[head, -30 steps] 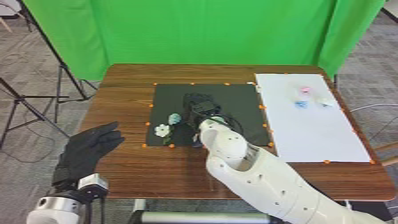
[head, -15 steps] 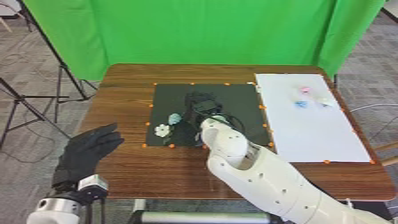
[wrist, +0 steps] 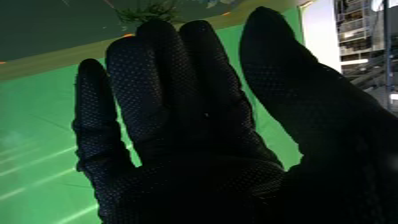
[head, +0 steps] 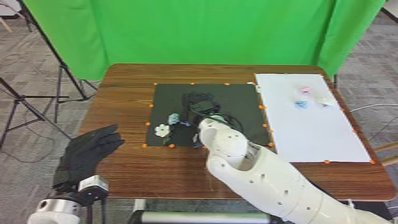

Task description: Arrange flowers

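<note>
Site classed as a laboratory, fitted out for robot trials. Supporting evidence, clock positions taken from the table's centre: a bright green fabric backdrop [head: 213, 35] hangs at 12 o'clock; black, thin-legged tripod stands [head: 40, 97] occupy 9 to 10 o'clock on grey carpet flooring [head: 27, 167]. White, jointed robot arms [head: 266, 172] enter from 5 and 7 o'clock over a brown wooden table [head: 124, 100]. Small round orange markers [head: 172, 146] edge the rectangular black mat [head: 240, 95] and, at 3 o'clock, the rectangular white sheet [head: 311, 135].
</note>
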### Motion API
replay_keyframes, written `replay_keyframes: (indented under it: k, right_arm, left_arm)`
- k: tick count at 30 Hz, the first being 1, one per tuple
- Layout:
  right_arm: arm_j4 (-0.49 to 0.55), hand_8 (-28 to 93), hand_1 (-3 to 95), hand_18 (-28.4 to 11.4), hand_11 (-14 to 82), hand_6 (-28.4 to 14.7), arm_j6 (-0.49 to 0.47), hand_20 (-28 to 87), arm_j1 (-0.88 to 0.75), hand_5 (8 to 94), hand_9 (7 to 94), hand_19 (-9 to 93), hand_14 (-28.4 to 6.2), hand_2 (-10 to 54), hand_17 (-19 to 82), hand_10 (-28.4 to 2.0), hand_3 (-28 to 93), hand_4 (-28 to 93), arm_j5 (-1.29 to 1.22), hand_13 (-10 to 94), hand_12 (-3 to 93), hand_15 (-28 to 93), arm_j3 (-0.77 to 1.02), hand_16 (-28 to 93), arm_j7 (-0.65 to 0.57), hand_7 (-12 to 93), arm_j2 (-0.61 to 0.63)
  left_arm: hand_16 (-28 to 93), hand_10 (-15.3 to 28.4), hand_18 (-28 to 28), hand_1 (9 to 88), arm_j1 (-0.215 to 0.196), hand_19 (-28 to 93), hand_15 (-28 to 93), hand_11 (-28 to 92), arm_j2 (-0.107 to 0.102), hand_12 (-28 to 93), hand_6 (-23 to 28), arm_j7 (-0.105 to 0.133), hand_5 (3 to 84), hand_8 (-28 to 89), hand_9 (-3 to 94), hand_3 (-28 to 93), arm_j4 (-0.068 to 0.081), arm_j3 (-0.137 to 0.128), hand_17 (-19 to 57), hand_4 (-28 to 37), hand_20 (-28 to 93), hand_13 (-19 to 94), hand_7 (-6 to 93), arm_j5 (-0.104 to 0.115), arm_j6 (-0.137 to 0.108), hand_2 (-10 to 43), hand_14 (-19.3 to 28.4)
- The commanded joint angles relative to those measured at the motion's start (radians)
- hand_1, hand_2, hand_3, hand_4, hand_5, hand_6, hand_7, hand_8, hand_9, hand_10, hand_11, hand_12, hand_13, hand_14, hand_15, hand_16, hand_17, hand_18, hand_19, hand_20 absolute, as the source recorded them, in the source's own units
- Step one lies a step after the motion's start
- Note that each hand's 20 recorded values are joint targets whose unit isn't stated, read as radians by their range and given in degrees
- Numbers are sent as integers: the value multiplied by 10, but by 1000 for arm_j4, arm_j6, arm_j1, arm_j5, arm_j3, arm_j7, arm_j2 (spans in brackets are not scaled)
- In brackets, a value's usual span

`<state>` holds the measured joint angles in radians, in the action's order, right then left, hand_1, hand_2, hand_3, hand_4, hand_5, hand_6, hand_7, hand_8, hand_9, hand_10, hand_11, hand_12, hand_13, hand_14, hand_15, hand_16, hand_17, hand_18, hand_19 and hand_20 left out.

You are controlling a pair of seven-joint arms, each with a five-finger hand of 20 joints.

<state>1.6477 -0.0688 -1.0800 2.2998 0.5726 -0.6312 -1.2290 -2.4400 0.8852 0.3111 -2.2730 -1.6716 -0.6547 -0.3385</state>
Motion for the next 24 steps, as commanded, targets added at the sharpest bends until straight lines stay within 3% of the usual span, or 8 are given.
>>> replay_keyframes:
  k: [1, 5, 6, 13, 14, 15, 22, 24]
  right_arm:
    - [6, -147, 412, -274, 455, -72, -22, 150, 4, 586, 550, 781, -178, -95, 130, -201, 871, -283, -13, 476, 186, 765, -1, 165, -28, 260, 32]
    - [18, -144, 397, -280, 450, -80, -40, 153, 4, 576, 534, 777, -192, -95, 118, -215, 873, -283, -29, 457, 187, 769, 0, 163, -45, 255, 64]
    - [24, -143, 390, -281, 449, -82, -41, 154, 5, 572, 528, 776, -196, -95, 114, -220, 874, -283, -31, 451, 189, 771, 3, 161, -45, 253, 71]
    - [55, -138, 377, -283, 444, -91, -44, 160, 10, 561, 511, 771, -206, -95, 103, -231, 872, -283, -44, 435, 189, 780, 1, 153, -50, 242, 95]
    - [58, -137, 376, -283, 443, -92, -38, 162, 13, 560, 510, 770, -207, -95, 103, -232, 872, -283, -46, 434, 189, 781, -6, 151, -53, 240, 98]
    - [60, -136, 376, -283, 443, -93, -40, 163, 9, 560, 510, 770, -207, -95, 102, -232, 872, -283, -47, 433, 189, 781, -6, 150, -53, 240, 96]
    - [74, -132, 373, -284, 441, -97, -59, 171, -19, 562, 509, 766, -209, -95, 100, -235, 872, -283, -49, 430, 189, 784, -2, 145, -57, 232, 89]
    - [84, -131, 373, -284, 441, -98, -62, 173, -25, 564, 509, 765, -210, -95, 100, -234, 872, -283, -46, 430, 190, 784, -3, 144, -52, 230, 88]
  left_arm:
    - [-154, 238, 218, 285, -14, 609, 649, 409, -23, 85, 161, 22, 510, -93, 428, 796, -1, 19, -99, -159, 113, 314, 152, 17, -3, 73, 284]
    - [-154, 238, 218, 285, -23, 609, 650, 410, -40, 85, 161, 41, 510, -93, 429, 796, -3, 25, -99, -159, 113, 315, 152, 33, -18, 73, 284]
    - [-154, 238, 218, 285, -28, 609, 650, 410, -55, 86, 161, 56, 510, -93, 429, 796, -3, 28, -99, -159, 113, 315, 152, 43, -24, 73, 284]
    - [-153, 238, 218, 286, -51, 609, 650, 410, -30, 85, 161, 43, 510, -93, 429, 796, -9, 10, -99, -159, 113, 315, 151, 25, -14, 73, 284]
    - [-153, 238, 218, 286, -47, 609, 649, 410, -32, 85, 161, 44, 510, -93, 429, 797, -8, 12, -99, -159, 113, 315, 151, 24, -14, 73, 284]
    - [-154, 238, 218, 286, -51, 609, 649, 410, -50, 85, 161, 62, 510, -93, 429, 797, -10, 17, -99, -159, 113, 315, 152, 38, -26, 73, 284]
    - [-154, 238, 218, 286, -48, 608, 648, 411, -26, 85, 162, 39, 511, -93, 429, 796, -9, 5, -99, -159, 113, 315, 151, 18, -11, 74, 284]
    - [-154, 238, 218, 285, -59, 608, 648, 410, -44, 85, 162, 58, 510, -93, 429, 797, -12, 6, -99, -158, 113, 315, 152, 37, -27, 73, 284]
